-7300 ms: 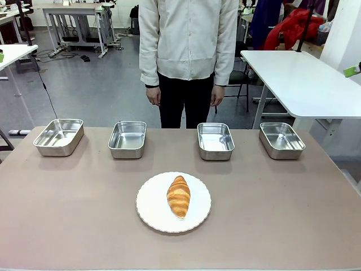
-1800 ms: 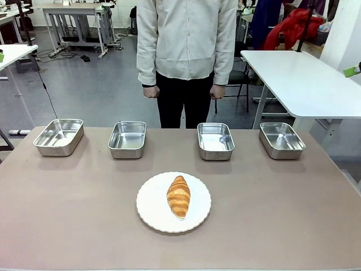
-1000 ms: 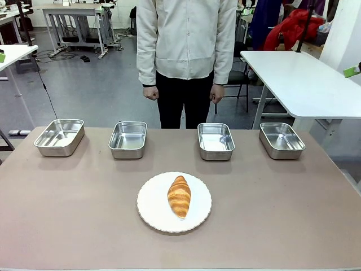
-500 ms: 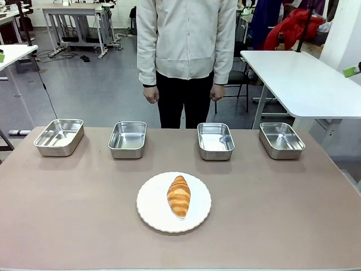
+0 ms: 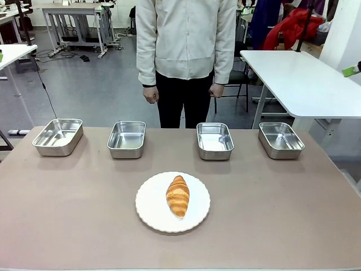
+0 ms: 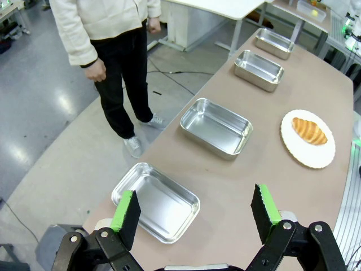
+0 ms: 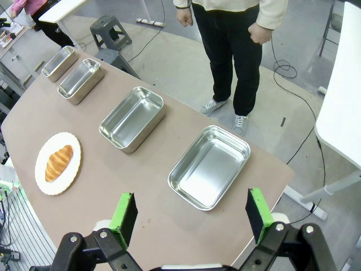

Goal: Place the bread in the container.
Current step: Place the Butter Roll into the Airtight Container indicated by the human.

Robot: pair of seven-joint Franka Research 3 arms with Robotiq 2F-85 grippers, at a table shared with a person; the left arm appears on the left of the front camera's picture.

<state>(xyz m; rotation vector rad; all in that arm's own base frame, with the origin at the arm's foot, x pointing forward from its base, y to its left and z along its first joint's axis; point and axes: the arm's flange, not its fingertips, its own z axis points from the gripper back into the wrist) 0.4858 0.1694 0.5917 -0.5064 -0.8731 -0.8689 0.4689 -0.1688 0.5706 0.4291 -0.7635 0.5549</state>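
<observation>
The golden-brown bread (image 5: 177, 195) lies on a round white plate (image 5: 151, 204) at the table's near middle; it also shows as the bread (image 6: 308, 130) and the bread (image 7: 58, 162) in the wrist views. A row of steel containers stands along the far edge: far left (image 5: 57, 136), middle left (image 5: 126, 139), middle right (image 5: 215, 140), far right (image 5: 281, 140). My left gripper (image 6: 196, 211) hangs open high above the leftmost pan (image 6: 156, 201). My right gripper (image 7: 191, 215) hangs open high above the rightmost pan (image 7: 209, 166). Both are empty.
A person (image 5: 186, 56) in a cream jacket stands at the far side, hands loosely closed at their sides. A white table (image 5: 304, 79) stands off to the right behind. The brown tabletop (image 5: 282, 203) is bare around the plate.
The person's hands shifted slightly at their sides. The bread, plate and pans stay where they were.
</observation>
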